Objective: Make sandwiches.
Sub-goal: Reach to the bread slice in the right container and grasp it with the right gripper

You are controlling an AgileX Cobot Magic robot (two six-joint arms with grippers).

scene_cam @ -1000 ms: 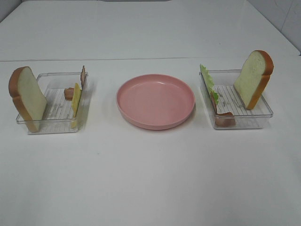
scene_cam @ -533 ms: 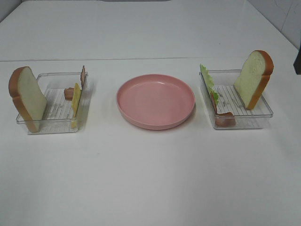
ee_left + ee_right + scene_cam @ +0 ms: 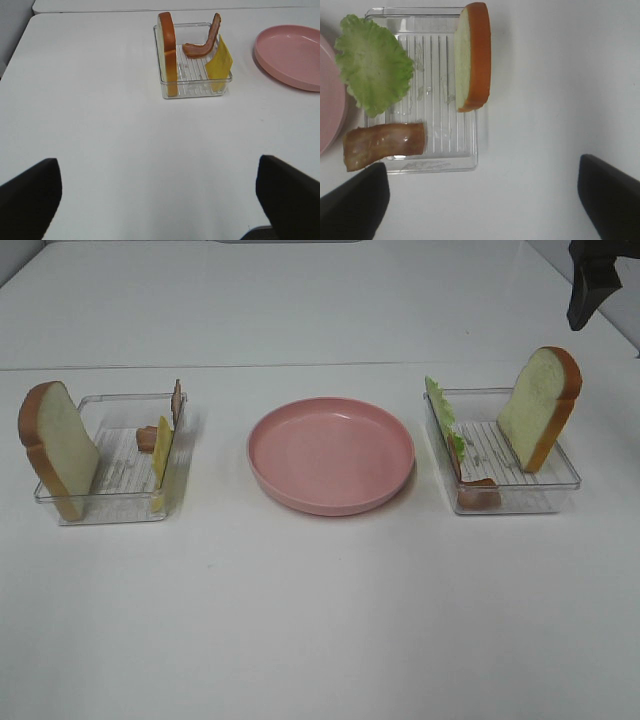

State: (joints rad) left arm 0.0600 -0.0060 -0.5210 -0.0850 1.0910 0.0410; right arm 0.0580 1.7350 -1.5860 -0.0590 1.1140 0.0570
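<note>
The sandwich was not yet stacked; its parts stood in two clear trays. Taking the pink plate (image 3: pixel 330 505) as the dial's centre in the high view, the left tray (image 3: pixel 110 512) sat at 9 o'clock and the right tray (image 3: pixel 520 504) at 3 o'clock.

The left toast slice (image 3: pixel 58 448) stood on edge at its tray's 9 o'clock wall. Its white face was turned toward the plate, and its long axis ran upright with the rounded top tipped away from the plate. The right toast slice (image 3: pixel 540 408) stood the same way at its tray's 3 o'clock side, facing the plate and leaning outward.

The cheese (image 3: pixel 161 450) stood against the left tray's 3 o'clock wall. The bent bacon strip (image 3: pixel 148 437) lay partly on the tray floor and rose at the 1 o'clock corner. The lettuce leaf (image 3: pixel 444 418) leaned on the right tray's 9 o'clock wall. The short bacon strip (image 3: pixel 478 492) lay at the 7 o'clock corner.

The left gripper (image 3: pixel 160 200) was spread wide with nothing between its fingers (image 3: pixel 30 200), above bare table (image 3: pixel 320 640) short of the left tray. The right gripper (image 3: pixel 485 200) was likewise spread wide and held nothing, looking down beside the right tray. A dark part of the right arm (image 3: pixel 590 280) showed near 2 o'clock, just above the top of the right toast.
</note>
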